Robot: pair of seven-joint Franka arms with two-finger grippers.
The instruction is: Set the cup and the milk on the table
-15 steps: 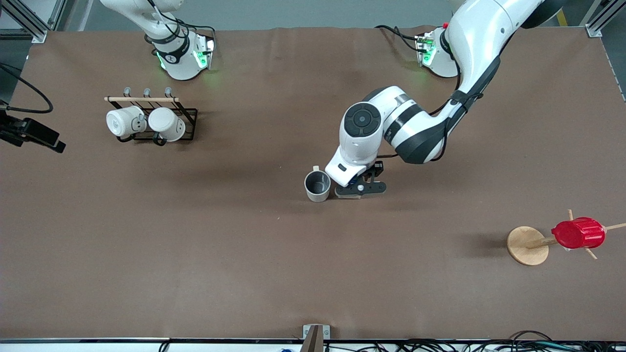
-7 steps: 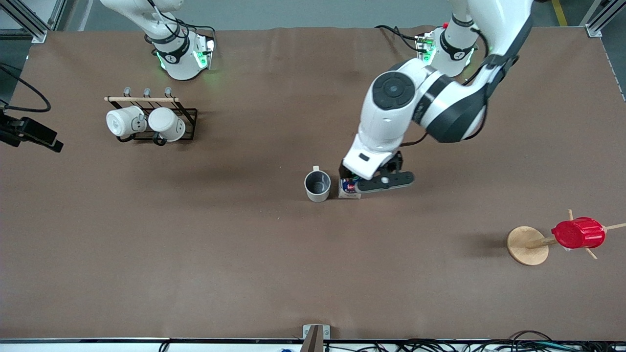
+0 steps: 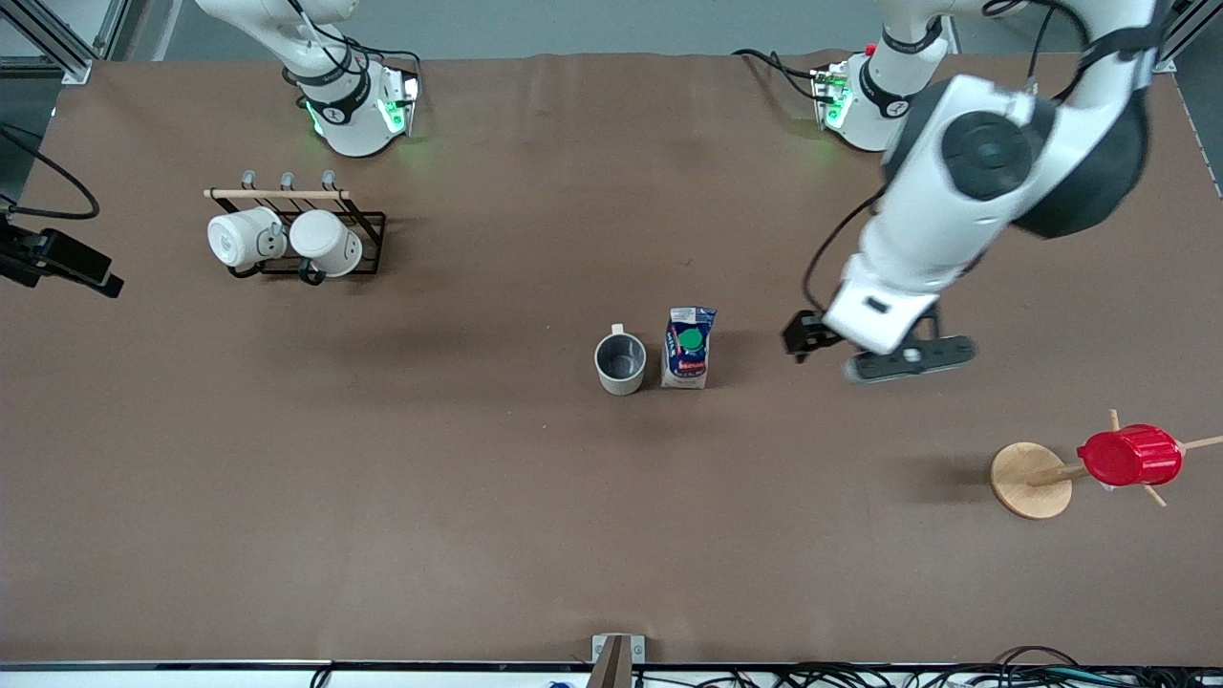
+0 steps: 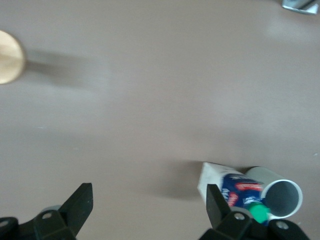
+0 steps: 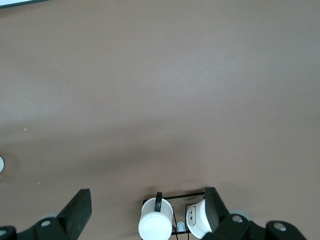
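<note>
The cup (image 3: 621, 363), a cream-white mug with a grey inside, stands upright mid-table (image 3: 382, 497). The milk (image 3: 688, 346), a white and blue carton with a green cap, stands right beside it, toward the left arm's end. Both show in the left wrist view, the milk (image 4: 225, 182) against the cup (image 4: 280, 192). My left gripper (image 3: 889, 361) is open and empty above bare table, well clear of the milk, toward the left arm's end; its fingers are spread in the left wrist view (image 4: 148, 195). My right gripper (image 5: 146, 205) is open and empty, high over the mug rack, waiting.
A black wire rack (image 3: 287, 234) with two white mugs sits near the right arm's base; it also shows in the right wrist view (image 5: 170, 220). A red ribbed cup (image 3: 1129, 456) hangs on a wooden stand (image 3: 1030, 480) toward the left arm's end.
My left gripper has let go of the milk, lifted and swung away toward the left arm's end. The milk now stands uncovered beside the cup. The right arm has not moved.
</note>
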